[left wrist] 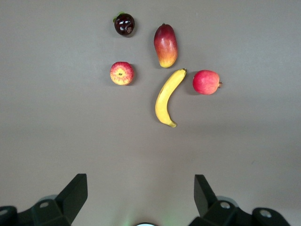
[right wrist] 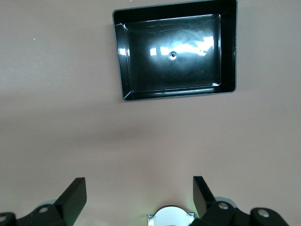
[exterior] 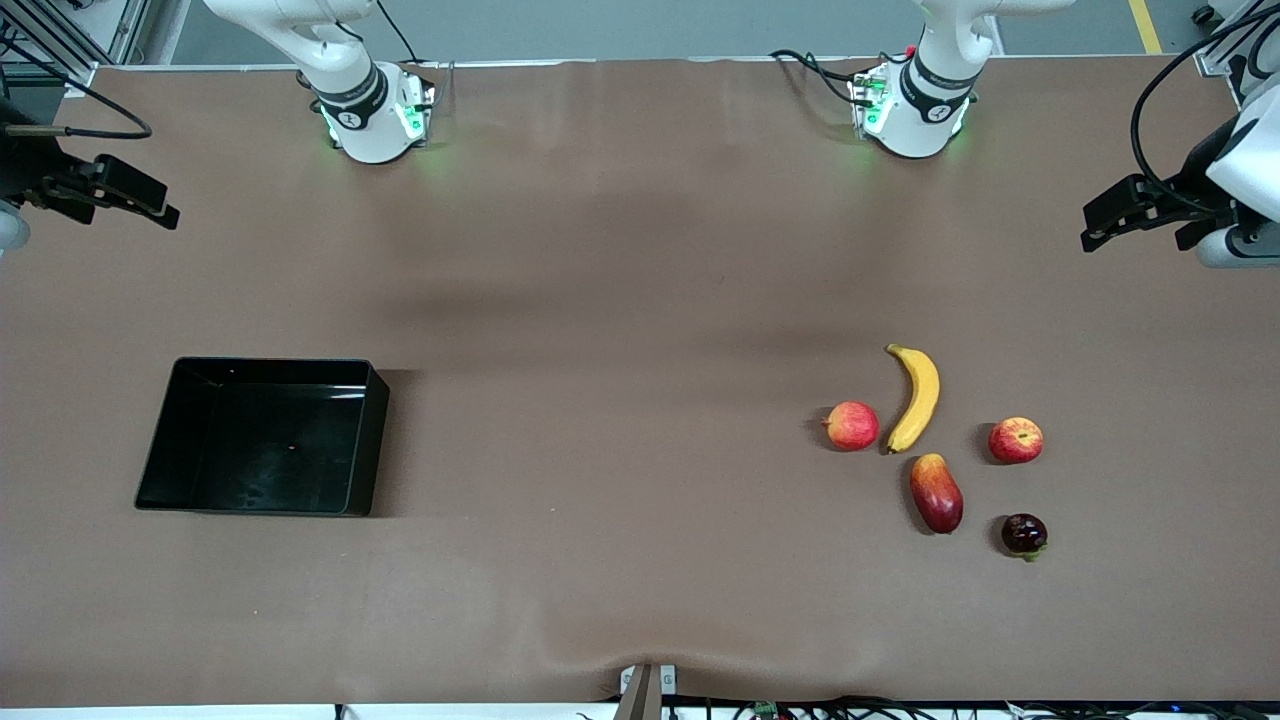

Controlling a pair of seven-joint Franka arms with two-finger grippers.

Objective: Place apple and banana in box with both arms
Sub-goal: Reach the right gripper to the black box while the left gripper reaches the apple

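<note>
Five fruits lie grouped at the lower right of the front view, on a brown matte counter [exterior: 620,300]. The banana [exterior: 916,397] is smooth, yellow and curved. The apple [exterior: 1016,440] is round, red with yellow streaks, and lies apart from the banana toward the left arm's end. A pinkish round fruit [exterior: 851,425] sits just beside the banana, and a mango [exterior: 936,492] and a dark glossy fruit [exterior: 1024,534] lie nearer the camera. The box [exterior: 372,440], glossy black plastic with low walls, stands at the lower left, holding nothing. The left gripper [exterior: 1120,215] hangs at the right edge, its fingers [left wrist: 75,190] spread wide and holding nothing. The right gripper [exterior: 130,195] hangs at the left edge, fingers [right wrist: 74,192] likewise wide apart, gripping nothing.
</note>
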